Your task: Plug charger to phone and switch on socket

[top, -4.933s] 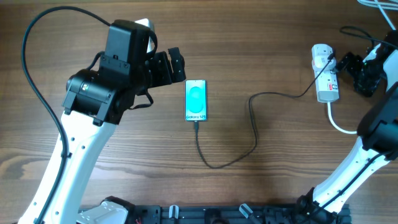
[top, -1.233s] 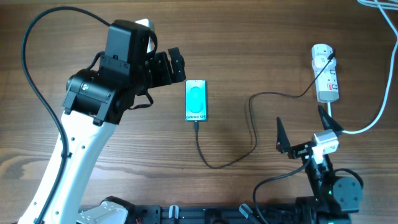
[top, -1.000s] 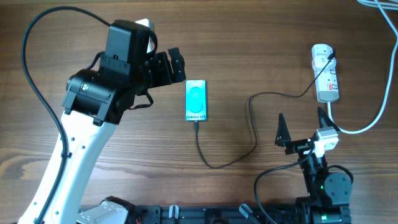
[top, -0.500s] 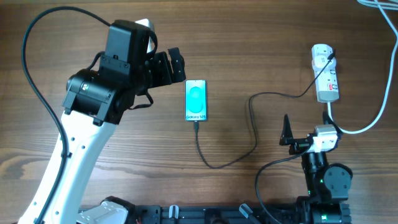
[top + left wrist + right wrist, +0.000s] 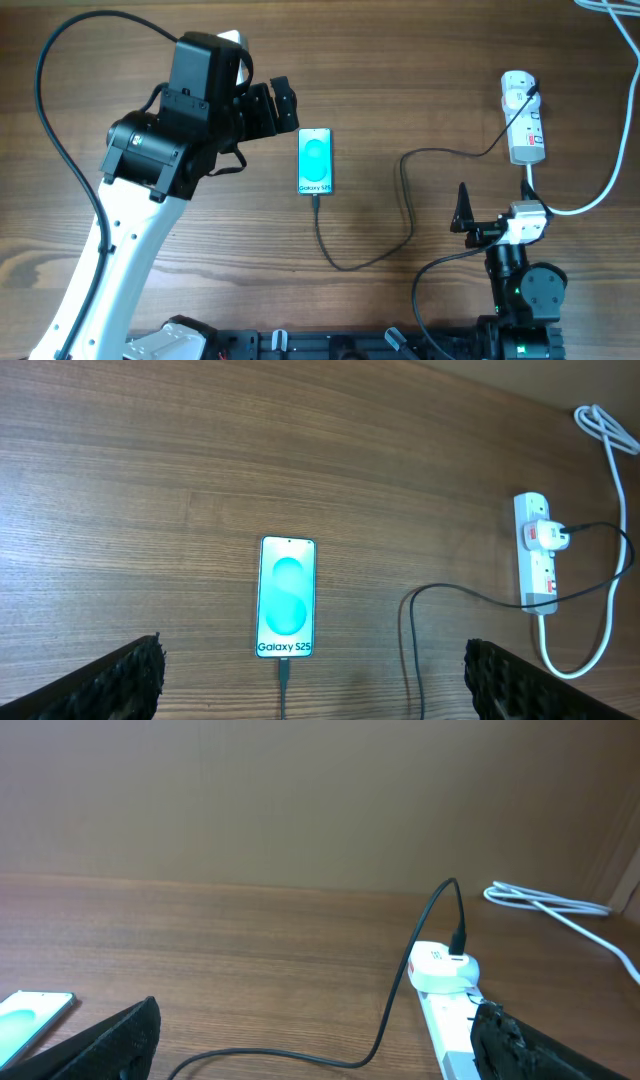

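Left gripper (image 5: 283,104): jaws spread wide, empty, just left of the phone's top.
Phone (image 5: 315,161): flat on table (image 5: 420,80), left of centre, screen lit cyan.
Charger (image 5: 405,200): plug meets phone's bottom edge; cable loops right up to socket.
Right gripper (image 5: 493,212): jaws wide apart, empty, near socket's lower end.
Socket (image 5: 524,130): far right, white cord (image 5: 600,190) trailing.
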Motion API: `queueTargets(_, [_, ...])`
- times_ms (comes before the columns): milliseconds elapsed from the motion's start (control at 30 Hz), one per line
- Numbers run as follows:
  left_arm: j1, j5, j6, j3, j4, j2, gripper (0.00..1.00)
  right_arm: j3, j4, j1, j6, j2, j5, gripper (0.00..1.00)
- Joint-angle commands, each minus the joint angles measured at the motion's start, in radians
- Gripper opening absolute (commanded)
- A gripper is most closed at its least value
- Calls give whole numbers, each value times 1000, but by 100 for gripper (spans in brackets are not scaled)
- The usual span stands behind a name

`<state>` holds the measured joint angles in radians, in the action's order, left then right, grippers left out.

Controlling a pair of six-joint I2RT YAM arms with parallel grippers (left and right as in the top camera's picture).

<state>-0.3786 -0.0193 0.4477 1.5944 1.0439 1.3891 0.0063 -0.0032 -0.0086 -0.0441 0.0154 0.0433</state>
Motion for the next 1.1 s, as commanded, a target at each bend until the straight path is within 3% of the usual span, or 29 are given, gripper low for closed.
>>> queueTargets(0, [-1,13,6,-4,-3,-5,100,-1,3,-4,-24,-12,0,100])
queueTargets(900, [6,48,2,-10,50,-8,100,-1,3,-4,-24,-12,2,100])
queueTargets(1067, [56,69,2,-216,73,-114,100,-1,3,-4,-24,-12,2,100])
